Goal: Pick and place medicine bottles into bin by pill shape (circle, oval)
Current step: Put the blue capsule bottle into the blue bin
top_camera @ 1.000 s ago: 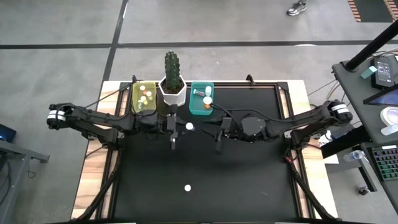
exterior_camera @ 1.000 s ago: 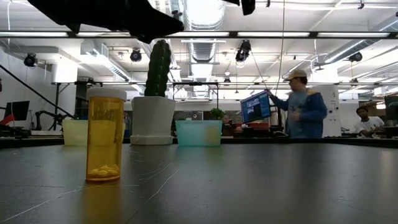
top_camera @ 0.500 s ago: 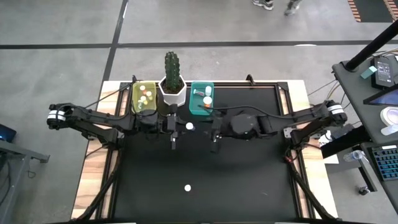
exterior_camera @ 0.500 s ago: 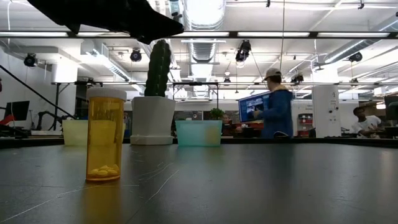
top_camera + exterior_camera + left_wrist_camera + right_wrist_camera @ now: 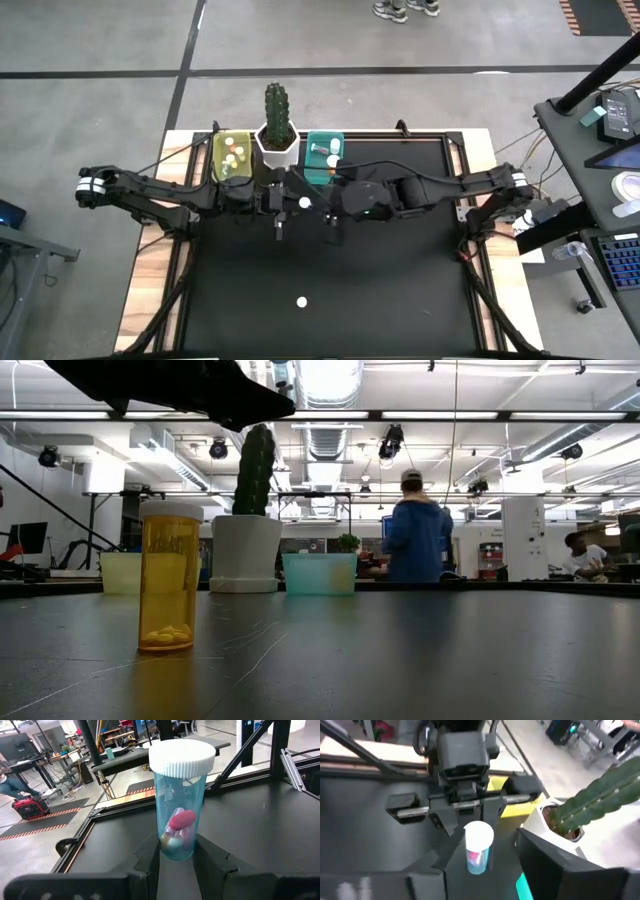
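Note:
A clear blue medicine bottle with a white cap and pink pills inside stands upright in the air, with my left gripper shut on it. In the high view its cap shows in front of the cactus pot. My right gripper is open just right of that bottle, pointing at it without touching. An orange medicine bottle stands on its base on the black table, its cap near the middle front. My left gripper pinches the blue bottle's lower body between its two fingers. The fingers come in level from the table's left. The bottle stands upright, cap up, lifted clear of the table.
At the far edge stand a yellow-green bin and a teal bin, each holding bottles, with a white cactus pot between them. A person stands in the room beyond the table.
My right gripper has risen and gone toward the table's left, up to the bottle held by my left gripper, and has tipped from pointing down toward level. The left arm and both bottles have kept still.

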`<action>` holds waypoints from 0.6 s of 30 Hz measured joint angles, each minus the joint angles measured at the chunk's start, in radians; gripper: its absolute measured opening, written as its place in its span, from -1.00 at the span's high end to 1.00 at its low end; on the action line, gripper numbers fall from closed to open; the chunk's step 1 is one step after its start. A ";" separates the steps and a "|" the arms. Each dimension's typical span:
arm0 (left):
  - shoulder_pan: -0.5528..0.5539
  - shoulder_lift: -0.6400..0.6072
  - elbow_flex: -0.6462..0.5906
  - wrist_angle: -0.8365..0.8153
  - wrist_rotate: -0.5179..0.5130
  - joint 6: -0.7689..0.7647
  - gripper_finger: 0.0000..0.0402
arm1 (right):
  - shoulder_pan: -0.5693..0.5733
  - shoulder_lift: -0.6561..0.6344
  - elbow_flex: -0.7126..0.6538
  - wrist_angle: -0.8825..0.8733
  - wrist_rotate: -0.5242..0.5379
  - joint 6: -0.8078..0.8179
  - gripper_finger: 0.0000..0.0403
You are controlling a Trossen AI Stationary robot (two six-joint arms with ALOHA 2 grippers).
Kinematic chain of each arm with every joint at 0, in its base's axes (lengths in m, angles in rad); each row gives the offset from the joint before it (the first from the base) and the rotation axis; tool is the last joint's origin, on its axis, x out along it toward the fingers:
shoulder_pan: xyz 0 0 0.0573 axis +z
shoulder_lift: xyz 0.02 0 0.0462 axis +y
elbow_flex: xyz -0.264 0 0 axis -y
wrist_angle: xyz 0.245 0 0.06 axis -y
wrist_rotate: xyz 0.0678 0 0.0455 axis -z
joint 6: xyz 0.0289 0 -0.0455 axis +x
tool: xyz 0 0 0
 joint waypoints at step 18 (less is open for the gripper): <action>0.000 0.000 -0.001 0.005 -0.001 -0.001 0.61 | 0.000 0.221 0.326 -0.298 0.063 0.013 -0.13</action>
